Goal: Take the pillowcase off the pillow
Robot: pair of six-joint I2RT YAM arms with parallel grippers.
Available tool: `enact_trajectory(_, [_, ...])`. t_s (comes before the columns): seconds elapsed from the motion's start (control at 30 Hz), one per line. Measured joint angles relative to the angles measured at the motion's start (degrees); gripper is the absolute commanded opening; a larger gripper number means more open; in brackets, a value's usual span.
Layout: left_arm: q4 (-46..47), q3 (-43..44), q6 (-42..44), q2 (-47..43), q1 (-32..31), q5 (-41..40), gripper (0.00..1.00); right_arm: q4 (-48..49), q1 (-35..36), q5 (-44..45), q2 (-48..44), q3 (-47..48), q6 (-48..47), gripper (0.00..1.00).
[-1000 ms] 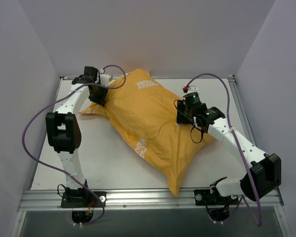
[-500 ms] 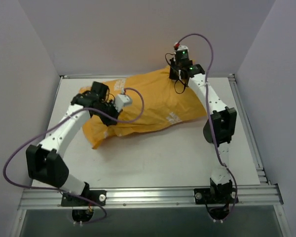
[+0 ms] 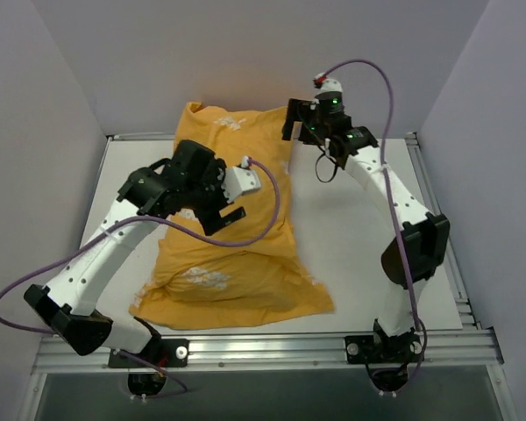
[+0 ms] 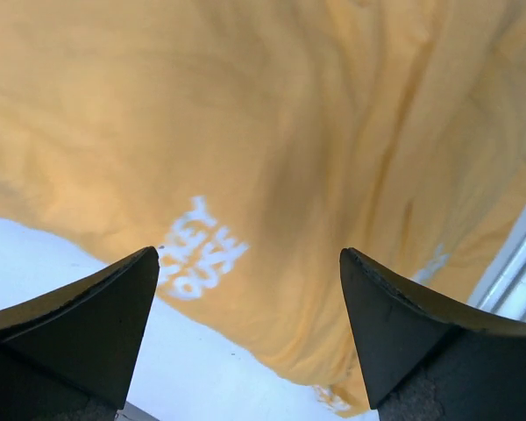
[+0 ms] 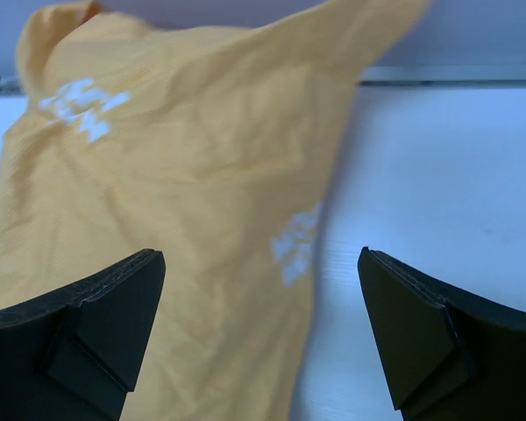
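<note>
The pillowcase (image 3: pixel 237 254), plump, wrinkled orange-yellow fabric with faint white print, lies lengthwise on the smooth white worktop (image 3: pixel 351 246), its far end reaching the pale grey wall (image 3: pixel 245 61). Above its middle the left end effector (image 4: pixel 250 254) stands wide open, empty. Beside its far right corner the right end effector (image 5: pixel 261 254) does likewise.

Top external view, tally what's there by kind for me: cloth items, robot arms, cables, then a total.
Orange-yellow pillowcase: 1
White robot arms: 2, the left arm and the right arm
Purple cables: 2, the left cable and the right cable
Total: 5
</note>
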Motion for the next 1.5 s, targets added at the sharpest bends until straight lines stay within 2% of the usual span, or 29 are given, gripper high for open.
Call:
enact_trajectory(0.1, [2.2, 1.6, -0.7, -1.4, 10.2, 1.9, 0.94, 1.1, -3.7, 3.6, -8.6, -8.9, 1.0, 0.99])
enact_trajectory(0.2, [5.4, -0.3, -1.4, -2.2, 21.9, 1.7, 0.94, 3.9, -2.3, 4.0, -16.9, -20.6, 2.4, 0.99])
enact_trajectory(0.33, [9.2, -6.7, -2.1, 1.1, 26.9, 0.0, 0.94, 7.9, 3.8, 0.0, -21.0, -33.6, 5.2, 0.94])
enact_trajectory(0.37, [10.1, -8.4, -2.4, 2.9, 27.8, 0.2, 0.98, 8.8, 5.2, -1.6, -20.7, -36.1, 5.8, 0.9])
enact_trajectory(0.4, [11.2, -10.0, -2.9, 4.8, 29.0, 0.5, 0.93, 9.7, 6.3, -3.3, -20.1, -38.3, 6.6, 0.71])
enact_trajectory(0.43, [12.1, -11.5, -3.6, 6.6, 30.2, 0.9, 0.84, 10.3, 7.0, -4.8, -19.2, -40.0, 7.3, 0.58])
enact_trajectory(0.47, [12.8, -13.0, -4.3, 8.6, 31.5, 1.3, 0.67, 10.4, 7.1, -6.0, -17.8, -40.6, 7.8, 0.3])
enact_trajectory(0.5, [13.2, -14.2, -5.1, 9.9, 32.4, 1.7, 0.57, 11.1, 6.9, -7.0, -16.1, -40.7, 7.8, 0.17])
enact_trajectory(0.53, [13.6, -15.4, -5.4, 10.7, 33.0, 2.3, 0.48, 11.8, 6.6, -8.0, -14.2, -40.1, 8.1, 0.08])
enact_trajectory(0.57, [13.7, -16.5, -5.8, 10.9, 33.2, 3.0, 0.34, 11.7, 6.2, -8.9, -11.8, -38.3, 8.3, 0.0])
enact_trajectory(0.63, [14.1, -18.6, -6.5, 10.3, 32.7, 4.8, 0.26, 10.4, 5.4, -10.4, -6.3, -32.5, 8.0, 0.0])
enact_trajectory(0.73, [14.8, -21.4, -6.3, 7.3, 30.2, 7.3, 0.26, 5.3, 4.8, -12.0, 4.3, -16.6, 6.5, 0.0])
enact_trajectory(0.83, [15.3, -25.0, -5.9, 1.1, 25.0, 8.2, 0.28, 0.9, 4.3, -13.1, 16.4, 5.1, 5.6, 0.0])
enact_trajectory(0.87, [15.3, -26.1, -5.7, -1.2, 22.4, 8.5, 0.29, 0.1, 4.2, -13.7, 20.0, 12.0, 5.5, 0.04])
enact_trajectory(0.9, [15.2, -26.8, -5.7, -3.5, 20.2, 8.9, 0.31, -1.0, 4.2, -14.2, 23.3, 18.6, 5.5, 0.14])
enact_trajectory(0.93, [15.1, -27.3, -5.5, -5.6, 18.0, 9.7, 0.38, -1.6, 4.3, -14.8, 25.6, 23.2, 5.6, 0.27])
enact_trajectory(0.97, [15.0, -27.5, -5.3, -7.4, 16.5, 10.4, 0.42, -1.6, 4.5, -15.1, 26.8, 26.0, 5.7, 0.57])
enact_trajectory(1.0, [14.9, -27.5, -5.4, -8.9, 15.9, 10.8, 0.44, -1.2, 4.7, -15.1, 27.0, 27.0, 5.8, 0.67])
enact_trajectory(1.07, [14.7, -27.1, -5.5, -10.8, 16.0, 11.0, 0.51, -0.4, 4.6, -14.6, 25.2, 24.9, 5.2, 0.77])
enact_trajectory(1.13, [14.4, -26.1, -6.0, -11.0, 16.2, 10.9, 0.56, 1.2, 4.4, -13.4, 20.6, 18.0, 5.2, 0.79])
enact_trajectory(1.27, [15.4, -23.4, -8.0, -9.6, 16.3, 7.3, 0.8, 1.2, 1.6, -8.3, 10.6, 5.0, 5.2, 0.8])
enact_trajectory(1.4, [16.2, -17.8, -8.7, -4.8, 16.8, 2.6, 0.89, 2.0, -1.5, 0.3, -2.7, -8.2, 4.9, 0.82])
enact_trajectory(1.5, [15.7, -14.7, -7.2, -0.7, 15.4, 2.4, 0.92, 3.8, 0.0, 3.5, -14.8, -19.4, 4.9, 0.83])
